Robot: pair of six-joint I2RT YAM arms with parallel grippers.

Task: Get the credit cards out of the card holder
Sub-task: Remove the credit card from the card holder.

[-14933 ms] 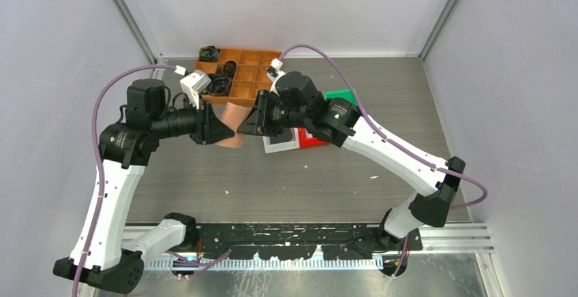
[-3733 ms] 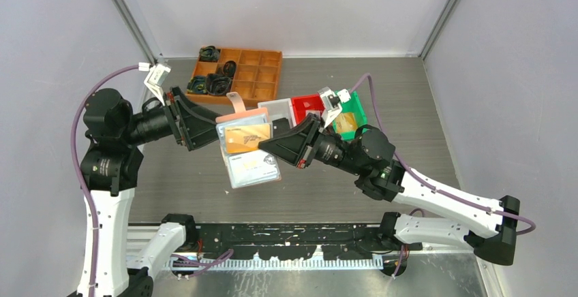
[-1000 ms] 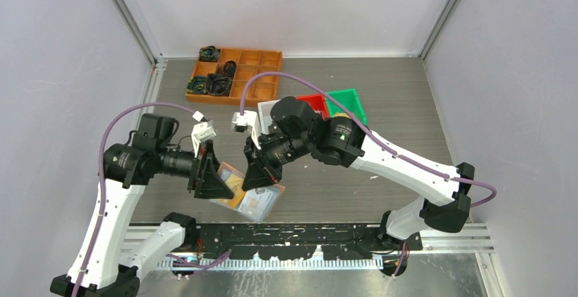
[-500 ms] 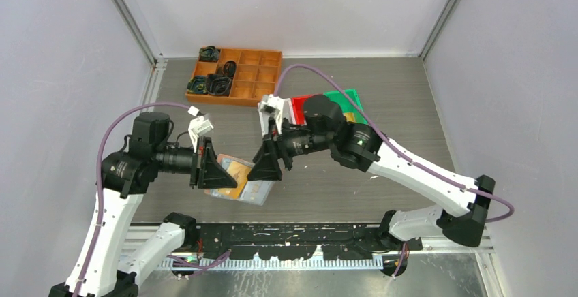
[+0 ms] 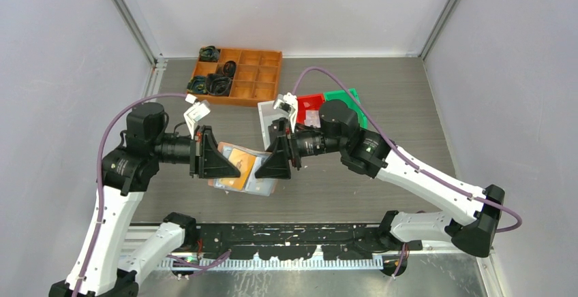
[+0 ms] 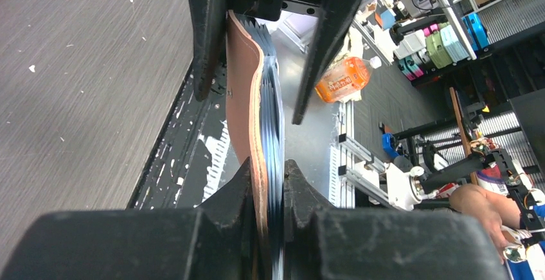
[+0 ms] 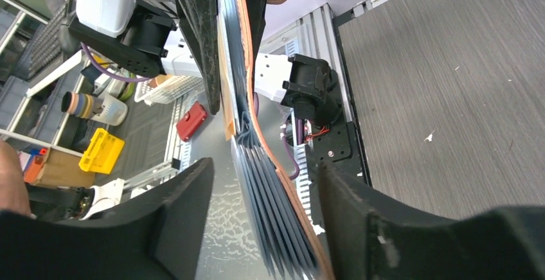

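I count 1 card holder (image 5: 255,184), 1 orange card (image 5: 240,160); left pincer (image 6: 268,176) grips the holder, right pincer (image 7: 260,190) wide at 3 o'clock.

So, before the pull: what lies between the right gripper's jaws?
The card holder, seen edge-on, as the right wrist view shows; the right gripper stands open around it, the left gripper shut on it.

No legible text or labels.

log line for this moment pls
left fingers: shut on card holder | right fingers: open, straddling sleeves | orange credit card: not yet out
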